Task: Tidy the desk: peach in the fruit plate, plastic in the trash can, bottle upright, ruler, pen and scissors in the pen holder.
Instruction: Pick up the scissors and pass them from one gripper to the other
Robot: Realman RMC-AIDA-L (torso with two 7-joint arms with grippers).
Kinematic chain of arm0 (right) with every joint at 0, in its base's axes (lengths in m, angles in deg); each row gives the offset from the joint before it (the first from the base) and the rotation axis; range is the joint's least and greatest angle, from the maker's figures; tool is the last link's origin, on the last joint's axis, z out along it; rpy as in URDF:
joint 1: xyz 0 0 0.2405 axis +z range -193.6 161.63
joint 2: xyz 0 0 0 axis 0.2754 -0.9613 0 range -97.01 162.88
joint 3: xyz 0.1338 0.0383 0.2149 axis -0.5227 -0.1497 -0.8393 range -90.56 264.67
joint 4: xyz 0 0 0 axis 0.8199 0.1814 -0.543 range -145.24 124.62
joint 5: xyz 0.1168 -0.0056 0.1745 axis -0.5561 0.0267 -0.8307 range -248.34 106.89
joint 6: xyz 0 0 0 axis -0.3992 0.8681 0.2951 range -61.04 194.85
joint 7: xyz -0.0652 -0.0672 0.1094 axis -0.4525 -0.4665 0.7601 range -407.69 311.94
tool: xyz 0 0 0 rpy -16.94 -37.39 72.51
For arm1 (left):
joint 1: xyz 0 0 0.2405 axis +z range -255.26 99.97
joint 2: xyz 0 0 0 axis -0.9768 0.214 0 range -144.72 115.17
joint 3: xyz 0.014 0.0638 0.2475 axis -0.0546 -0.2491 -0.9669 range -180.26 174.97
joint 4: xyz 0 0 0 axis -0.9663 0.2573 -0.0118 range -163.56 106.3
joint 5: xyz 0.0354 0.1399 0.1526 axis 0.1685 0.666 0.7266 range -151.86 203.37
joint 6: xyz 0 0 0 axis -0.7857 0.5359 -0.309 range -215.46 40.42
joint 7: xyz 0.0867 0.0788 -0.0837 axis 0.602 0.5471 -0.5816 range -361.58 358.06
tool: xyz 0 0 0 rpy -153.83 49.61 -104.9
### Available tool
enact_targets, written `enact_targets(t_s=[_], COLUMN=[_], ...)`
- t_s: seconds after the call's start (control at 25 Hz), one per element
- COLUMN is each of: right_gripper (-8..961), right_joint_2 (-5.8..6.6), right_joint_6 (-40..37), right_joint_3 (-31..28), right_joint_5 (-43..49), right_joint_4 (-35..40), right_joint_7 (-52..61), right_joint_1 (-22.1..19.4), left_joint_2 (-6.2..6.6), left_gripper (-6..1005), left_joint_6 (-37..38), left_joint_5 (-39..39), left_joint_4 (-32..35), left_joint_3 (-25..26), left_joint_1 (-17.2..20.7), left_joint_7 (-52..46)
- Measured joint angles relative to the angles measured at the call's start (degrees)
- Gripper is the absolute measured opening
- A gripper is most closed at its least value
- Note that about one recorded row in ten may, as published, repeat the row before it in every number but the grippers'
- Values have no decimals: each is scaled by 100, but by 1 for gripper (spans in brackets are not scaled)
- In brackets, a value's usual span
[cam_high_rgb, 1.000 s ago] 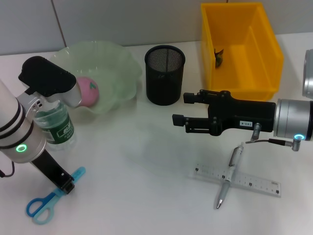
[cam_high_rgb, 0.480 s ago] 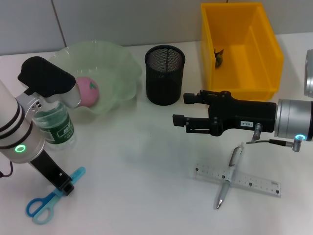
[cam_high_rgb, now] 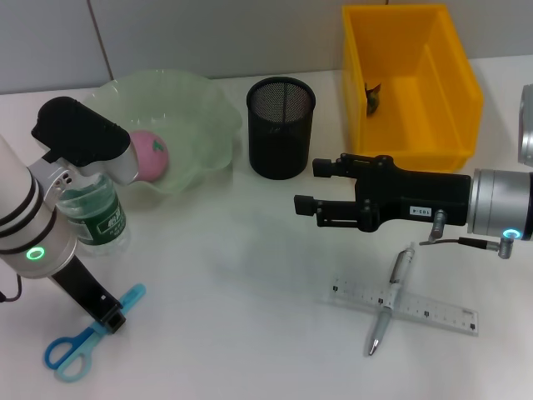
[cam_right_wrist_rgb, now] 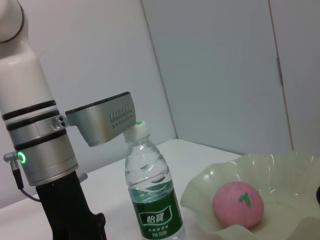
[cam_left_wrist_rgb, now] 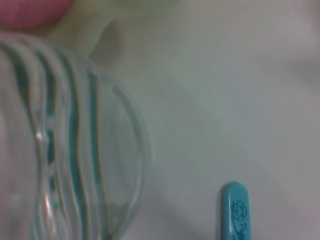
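Observation:
The pink peach (cam_high_rgb: 151, 153) lies in the pale green fruit plate (cam_high_rgb: 204, 108). The water bottle (cam_high_rgb: 94, 218) stands upright beside the plate; it also shows in the right wrist view (cam_right_wrist_rgb: 152, 200) and fills the left part of the left wrist view (cam_left_wrist_rgb: 65, 150). My left gripper (cam_high_rgb: 112, 318) points down just in front of the bottle, at the blades of the blue scissors (cam_high_rgb: 71, 350). My right gripper (cam_high_rgb: 306, 187) is open and empty, hovering in front of the black mesh pen holder (cam_high_rgb: 281, 127). The clear ruler (cam_high_rgb: 433, 310) and the pen (cam_high_rgb: 390, 300) lie crossed below the right arm. A dark plastic scrap (cam_high_rgb: 372, 96) lies in the yellow bin (cam_high_rgb: 458, 100).
The grey wall runs close behind the plate, holder and bin. The scissors' blue tip (cam_left_wrist_rgb: 235, 210) shows in the left wrist view on the white desk. The left arm (cam_right_wrist_rgb: 40, 150) stands beside the bottle in the right wrist view.

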Motion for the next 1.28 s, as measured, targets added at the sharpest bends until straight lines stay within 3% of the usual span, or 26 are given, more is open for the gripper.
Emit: enact_targets(t_s=[0.4, 0.96, 1.12, 1.28], right_gripper=[757, 757, 757, 757], right_joint_2=[0, 1, 13, 23], right_joint_6=[0, -13, -73, -80], right_joint_3=[-9, -18, -18, -28], right_joint_5=[0, -3, -35, -43], right_joint_4=[-2, 20, 22, 22], right_joint_7=[0, 59, 82, 148], right_joint_1=[0, -19, -28, -29], left_joint_2=[-9, -5, 5, 18], left_gripper=[363, 227, 227, 228], left_joint_6=[2, 49, 296, 604], left_joint_5=[33, 47, -59, -665], left_joint_4=[4, 154, 473, 675], left_joint_3=[-1, 54, 448, 1034], left_joint_1=[-2, 46, 83, 88], left_joint_7=[-27, -82, 25, 312])
